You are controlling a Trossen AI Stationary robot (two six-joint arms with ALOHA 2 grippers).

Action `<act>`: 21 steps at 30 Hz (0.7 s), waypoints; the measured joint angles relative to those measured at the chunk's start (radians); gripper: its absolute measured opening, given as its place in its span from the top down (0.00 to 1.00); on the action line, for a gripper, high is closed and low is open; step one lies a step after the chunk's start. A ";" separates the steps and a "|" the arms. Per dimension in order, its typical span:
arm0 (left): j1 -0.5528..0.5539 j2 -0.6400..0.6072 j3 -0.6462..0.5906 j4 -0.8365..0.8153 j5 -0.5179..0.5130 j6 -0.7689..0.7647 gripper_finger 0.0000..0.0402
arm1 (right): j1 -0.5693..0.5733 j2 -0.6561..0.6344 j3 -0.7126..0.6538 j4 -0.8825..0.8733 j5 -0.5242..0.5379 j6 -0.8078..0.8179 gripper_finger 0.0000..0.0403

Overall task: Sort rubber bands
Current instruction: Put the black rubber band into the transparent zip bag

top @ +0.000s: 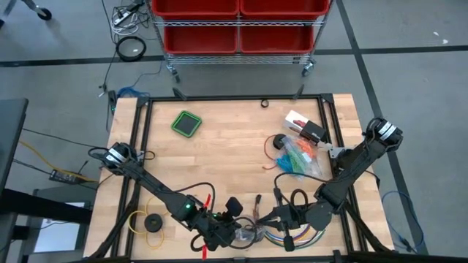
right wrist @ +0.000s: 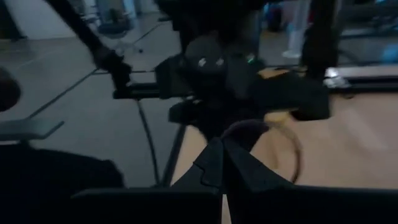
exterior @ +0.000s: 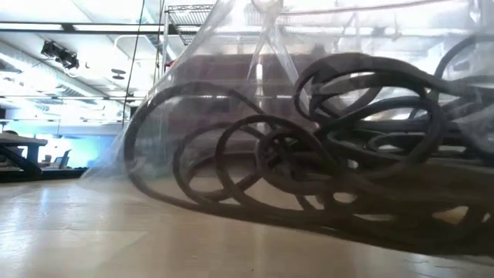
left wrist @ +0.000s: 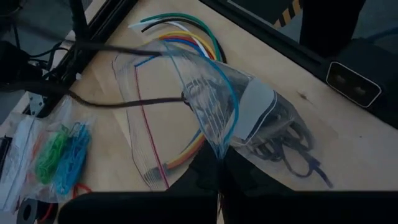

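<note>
A clear zip bag (top: 247,234) (left wrist: 249,106) hangs near the table's front edge between my two grippers. Dark purple rubber bands (left wrist: 280,140) (exterior: 324,154) fill its closed end. My left gripper (top: 223,232) (left wrist: 221,168) is shut on the bag. My right gripper (top: 276,214) (right wrist: 224,152) faces it from the right, shut on one dark band. A second clear bag (top: 300,157) holding green, blue and orange bands (left wrist: 62,152) lies farther back on the right. My left gripper pinches the bag's mouth edge with the blue zip line (left wrist: 219,146) between its two fingers, slanting down from the table's left. That edge is raised. The bag's closed end with the bands hangs just above the table. My right gripper pinches a dark band's loop (right wrist: 249,126) at its fingertips, reaching almost level from the table's right. In the left wrist view two dark strands (left wrist: 130,101) run straight from the bag's mouth toward this gripper. The band is clear of the table.
Curved multicoloured cables (top: 289,237) (left wrist: 180,31) lie under and beside the bag at the front edge. A yellow ring with a black disc (top: 150,221) sits front left. A green-rimmed square (top: 186,123) and a small box (top: 303,128) lie farther back.
</note>
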 joint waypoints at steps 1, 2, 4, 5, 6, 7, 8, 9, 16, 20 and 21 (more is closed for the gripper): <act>0.000 0.000 0.000 0.001 0.000 0.000 1.00 | -0.003 0.008 0.000 0.004 -0.024 0.006 1.00; 0.000 0.000 0.000 0.000 0.000 0.001 1.00 | -0.006 0.015 0.000 0.015 -0.052 0.017 1.00; 0.000 0.000 0.000 0.000 0.000 0.001 1.00 | -0.009 0.019 0.000 0.016 -0.084 0.024 1.00; 0.000 0.000 0.000 0.001 0.001 0.002 1.00 | -0.009 0.019 0.000 0.023 -0.099 0.032 1.00; 0.000 0.000 0.000 0.001 0.001 0.003 1.00 | -0.008 0.018 0.000 0.027 -0.102 0.035 1.00; 0.000 0.000 0.000 0.002 0.001 0.006 1.00 | -0.008 0.018 0.000 0.028 -0.104 0.033 1.00; 0.000 0.000 0.000 0.006 0.001 0.006 1.00 | -0.008 0.018 0.000 0.031 -0.104 0.025 1.00; 0.000 0.000 0.000 0.007 0.001 0.006 1.00 | -0.008 0.018 0.000 0.035 -0.100 0.022 1.00; 0.000 0.000 0.000 0.007 0.002 0.006 1.00 | -0.011 0.017 0.000 -0.020 -0.069 0.082 1.00; 0.000 0.000 0.000 0.009 0.002 0.009 1.00 | -0.017 0.017 0.000 -0.062 -0.093 0.144 1.00; 0.000 0.000 0.000 0.013 0.002 0.011 1.00 | -0.020 0.017 0.000 -0.072 -0.101 0.164 1.00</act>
